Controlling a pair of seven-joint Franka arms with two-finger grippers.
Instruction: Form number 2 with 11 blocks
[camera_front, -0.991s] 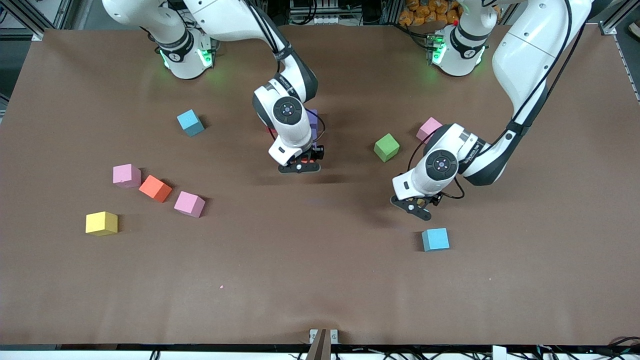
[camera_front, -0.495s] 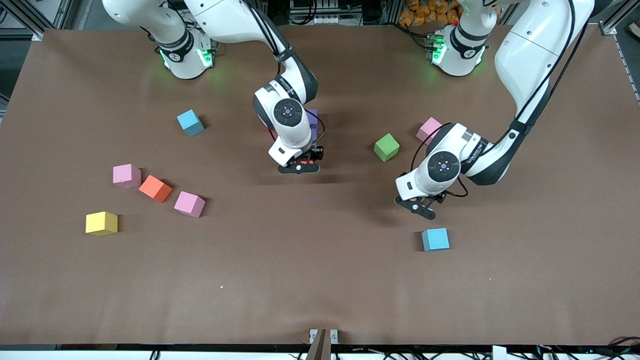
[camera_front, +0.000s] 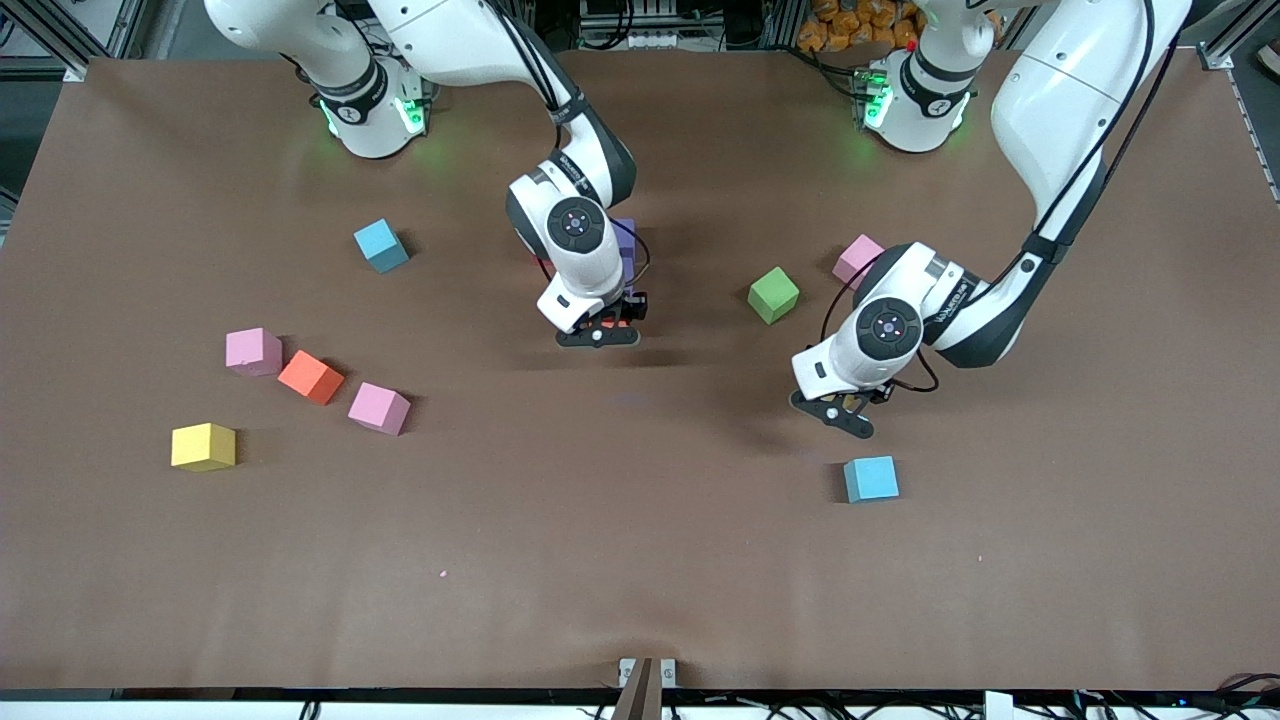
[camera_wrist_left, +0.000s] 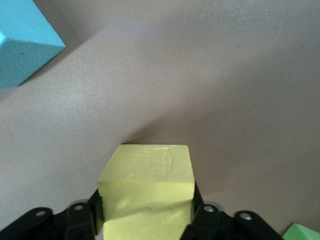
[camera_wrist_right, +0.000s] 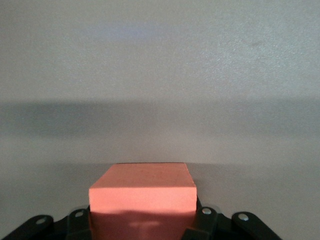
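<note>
1. A yellow block (camera_wrist_left: 146, 187) is between the closing jaws of the left pincer (camera_front: 838, 412), above the brown counter (camera_front: 640, 560) beside a light blue block (camera_front: 870, 478).
2. A red block (camera_wrist_right: 143, 197) is clenched in the right pincer (camera_front: 598, 334), over the counter's middle, beside a purple block (camera_front: 626, 245).
3. Most other blocks are scattered singly; the number 2 is not formed.

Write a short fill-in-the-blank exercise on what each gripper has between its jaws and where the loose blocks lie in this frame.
1. The left gripper is closing on a ____ block.
2. The right gripper is shut on a ____ block.
3. On the table, the orange block lies between two ____ blocks.
4. The green block lies beside a ____ block toward the left arm's end.

Missing words: yellow; red; pink; pink
</note>
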